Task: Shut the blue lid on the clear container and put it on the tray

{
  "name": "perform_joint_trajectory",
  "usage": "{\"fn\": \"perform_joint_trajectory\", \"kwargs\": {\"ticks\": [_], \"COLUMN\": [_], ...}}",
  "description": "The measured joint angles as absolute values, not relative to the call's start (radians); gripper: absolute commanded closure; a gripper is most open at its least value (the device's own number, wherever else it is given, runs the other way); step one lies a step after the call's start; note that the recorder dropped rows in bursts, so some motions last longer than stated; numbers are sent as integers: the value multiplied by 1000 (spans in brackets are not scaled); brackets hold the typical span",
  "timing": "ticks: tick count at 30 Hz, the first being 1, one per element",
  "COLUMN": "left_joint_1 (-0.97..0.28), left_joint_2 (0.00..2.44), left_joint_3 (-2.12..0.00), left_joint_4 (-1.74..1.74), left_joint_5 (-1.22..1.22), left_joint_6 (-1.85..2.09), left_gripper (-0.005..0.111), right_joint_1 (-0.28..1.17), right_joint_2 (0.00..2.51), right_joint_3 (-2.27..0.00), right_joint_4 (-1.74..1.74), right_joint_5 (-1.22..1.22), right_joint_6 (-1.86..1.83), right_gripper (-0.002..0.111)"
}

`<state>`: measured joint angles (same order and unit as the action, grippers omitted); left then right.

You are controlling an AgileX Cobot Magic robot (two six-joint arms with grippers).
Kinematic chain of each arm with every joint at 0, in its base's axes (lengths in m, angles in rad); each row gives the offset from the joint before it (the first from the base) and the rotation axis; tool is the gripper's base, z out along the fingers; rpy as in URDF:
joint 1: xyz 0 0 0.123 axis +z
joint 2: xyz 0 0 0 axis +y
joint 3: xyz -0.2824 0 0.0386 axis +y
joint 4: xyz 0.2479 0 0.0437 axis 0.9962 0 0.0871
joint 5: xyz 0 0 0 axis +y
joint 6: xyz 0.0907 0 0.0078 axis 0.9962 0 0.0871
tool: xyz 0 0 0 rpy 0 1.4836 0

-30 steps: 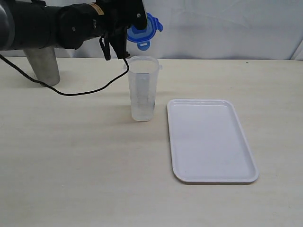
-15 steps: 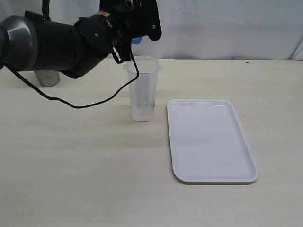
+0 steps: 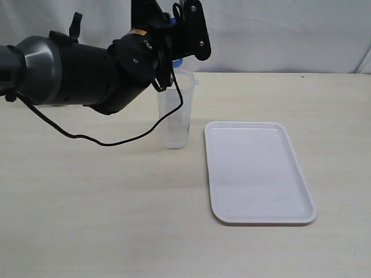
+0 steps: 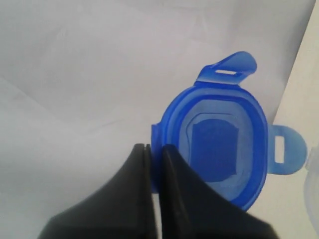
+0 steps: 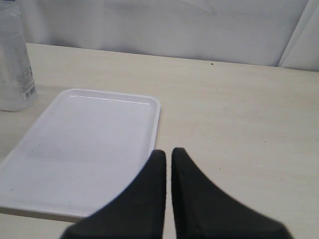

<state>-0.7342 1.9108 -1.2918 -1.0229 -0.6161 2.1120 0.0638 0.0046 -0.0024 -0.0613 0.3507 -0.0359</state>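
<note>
My left gripper (image 4: 155, 148) is shut on the rim of the blue lid (image 4: 249, 124), which it holds up in front of the white backdrop with the hollow underside facing the wrist camera. In the exterior view the left gripper (image 3: 182, 39) hangs just above the mouth of the clear container (image 3: 175, 130), and only slivers of the blue lid (image 3: 177, 61) show behind it. The container stands upright just left of the white tray (image 3: 258, 174). My right gripper (image 5: 168, 152) is shut on nothing, low over the table by the tray (image 5: 84, 144); the container (image 5: 15, 64) stands beyond it.
A black cable (image 3: 110, 142) droops from the left arm to its gripper and crosses in front of the container. The bulky left arm (image 3: 75, 72) covers the back left of the table. A white backdrop (image 3: 278, 35) closes off the far edge.
The left arm has mainly turned its gripper, still holding the lid. The lid, plainly visible above the container a second ago, is now mostly hidden behind the gripper.
</note>
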Motion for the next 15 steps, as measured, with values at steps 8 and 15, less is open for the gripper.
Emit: {"fn": "perform_joint_trajectory", "kwargs": {"ticks": [8, 15], "left_joint_1": [-736, -736], "left_joint_2": [1911, 1915], "left_joint_3": [-1214, -1212], "left_joint_4": [-959, -950], "left_joint_5": [-690, -728], "left_joint_6": [2112, 2112], "left_gripper": [107, 107], "right_joint_1": [64, 64], "right_joint_2": [5, 5], "right_joint_3": [-2, -2], "right_joint_4": [-61, -61], "right_joint_5": [351, 351], "right_joint_6": [-36, -36], "right_gripper": [104, 104]}}
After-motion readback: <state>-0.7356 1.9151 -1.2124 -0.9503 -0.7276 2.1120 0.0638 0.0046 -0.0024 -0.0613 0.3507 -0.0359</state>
